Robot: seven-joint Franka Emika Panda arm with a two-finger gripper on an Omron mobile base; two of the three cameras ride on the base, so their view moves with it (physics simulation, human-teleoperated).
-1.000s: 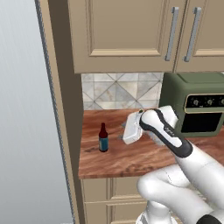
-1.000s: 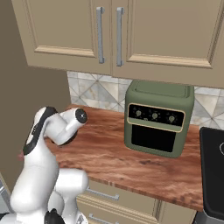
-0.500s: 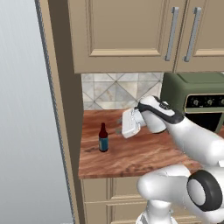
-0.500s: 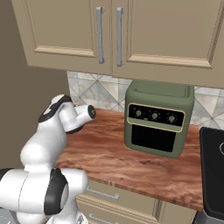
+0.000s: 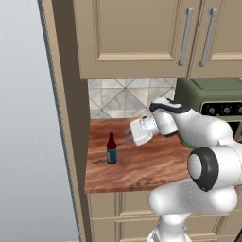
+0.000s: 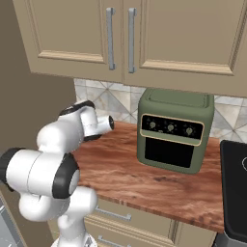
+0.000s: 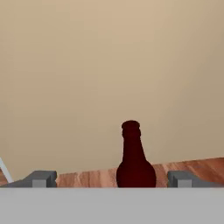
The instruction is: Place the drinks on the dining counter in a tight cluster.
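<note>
Beige kitchen here, a short wood-grain counter (image 5: 142, 165) tucked under wall cabinets (image 5: 137, 38) with a tiled backsplash (image 5: 118, 97) behind it. A slim dark-brown bottle (image 5: 111, 148) with a blue label stands upright near the left end of that counter, on its own, close to a tall beige side panel (image 5: 66, 118). A green toaster oven (image 6: 173, 129) sits well off at the bottle's 3 o'clock in the left base view.

The end effector (image 5: 128, 133) hangs at roughly the bottle's 1 o'clock in that view, near it but not touching, turned sideways so it points across at the bottle rather than down. Makes sense to me: coming in level lets the fingers straddle the body of a tall skinny bottle without knocking it over. In the hand view the bottle (image 7: 135, 159) sits between the two finger tips (image 7: 41, 178), slightly right of centre, and the jaws are spread wide with nothing in them.

My guess is it's lining up for a side grab, since this bottle has to go over to the dining counter with the other drinks.
</note>
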